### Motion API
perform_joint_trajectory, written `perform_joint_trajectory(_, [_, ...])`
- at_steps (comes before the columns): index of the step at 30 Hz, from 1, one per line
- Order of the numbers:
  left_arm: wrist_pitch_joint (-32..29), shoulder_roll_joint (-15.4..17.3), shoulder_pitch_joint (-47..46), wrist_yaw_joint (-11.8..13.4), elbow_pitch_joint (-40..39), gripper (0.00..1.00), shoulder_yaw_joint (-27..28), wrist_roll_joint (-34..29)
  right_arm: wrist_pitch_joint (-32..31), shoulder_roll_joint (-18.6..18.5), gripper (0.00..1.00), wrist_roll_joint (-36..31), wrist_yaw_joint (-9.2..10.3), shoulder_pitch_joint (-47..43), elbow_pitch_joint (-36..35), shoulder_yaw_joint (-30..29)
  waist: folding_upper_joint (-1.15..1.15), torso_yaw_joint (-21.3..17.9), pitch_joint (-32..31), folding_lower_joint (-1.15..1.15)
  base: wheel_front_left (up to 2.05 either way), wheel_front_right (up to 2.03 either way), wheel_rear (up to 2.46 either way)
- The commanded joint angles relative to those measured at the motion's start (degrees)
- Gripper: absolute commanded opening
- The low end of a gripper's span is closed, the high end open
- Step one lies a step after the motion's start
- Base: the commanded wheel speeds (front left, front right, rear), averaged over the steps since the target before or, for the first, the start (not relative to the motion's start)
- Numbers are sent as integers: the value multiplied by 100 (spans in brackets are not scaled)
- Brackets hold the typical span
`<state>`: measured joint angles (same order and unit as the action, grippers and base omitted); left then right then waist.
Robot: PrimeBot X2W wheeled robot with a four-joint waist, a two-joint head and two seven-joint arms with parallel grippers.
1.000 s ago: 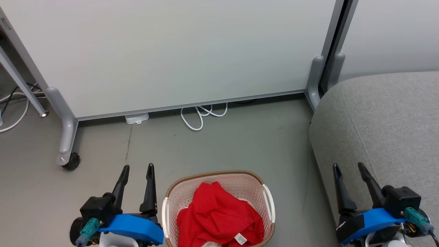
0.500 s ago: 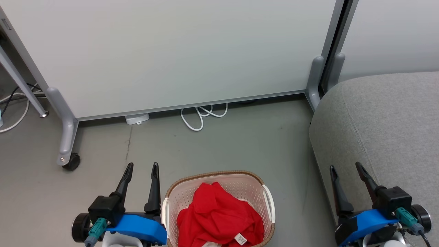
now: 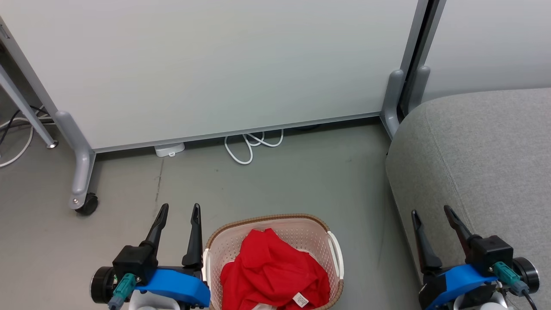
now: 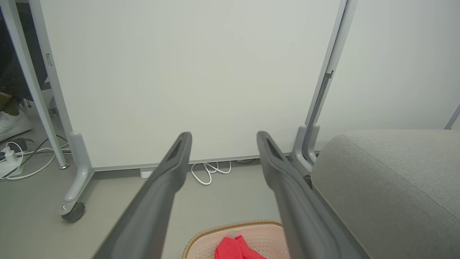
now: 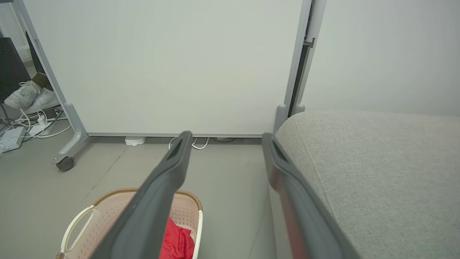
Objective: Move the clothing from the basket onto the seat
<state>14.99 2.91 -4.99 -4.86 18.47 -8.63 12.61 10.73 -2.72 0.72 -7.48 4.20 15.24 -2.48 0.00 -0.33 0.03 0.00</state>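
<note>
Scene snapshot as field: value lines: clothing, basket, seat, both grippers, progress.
clothing: red heap with a small white label, lying in the basket
basket: on the floor, between the two grippers
seat: grey cushion, right of the basket
left gripper: open, holding nothing, beside the basket's left side
right gripper: open, holding nothing, by the seat's edge
progress: clothing not yet on the seat

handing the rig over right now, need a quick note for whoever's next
Left gripper: open, holding nothing, just left of the basket.
Right gripper: open, holding nothing, over the near edge of the seat.
Clothing: red heap inside the basket, on the floor between the grippers.
Done: nothing; no clothing on the visible part of the seat.
Left: pick the clothing out and lay it on the seat, to the robot's right.
</note>
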Motion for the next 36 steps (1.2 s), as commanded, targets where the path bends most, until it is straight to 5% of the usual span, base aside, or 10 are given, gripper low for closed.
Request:
perform_joint_trajectory(1, [30, -2, -42, 2, 7, 100, -21, 12, 48, -30, 100, 20, -2, 48, 6, -12, 0, 1, 4, 0, 0, 0, 0])
perform_joint_trajectory(14, [29, -3, -141, 4, 235, 100, 18, 70, 65, -29, 100, 115, -2, 211, -112, 182, 0, -181, 385, 0, 0, 0, 0])
perform_joint_trajectory(36, [29, 676, -2138, -265, 2094, 100, -800, -468, 408, -20, 100, 650, -2, 1605, -349, 926, 0, -1447, 3176, 0, 0, 0, 0])
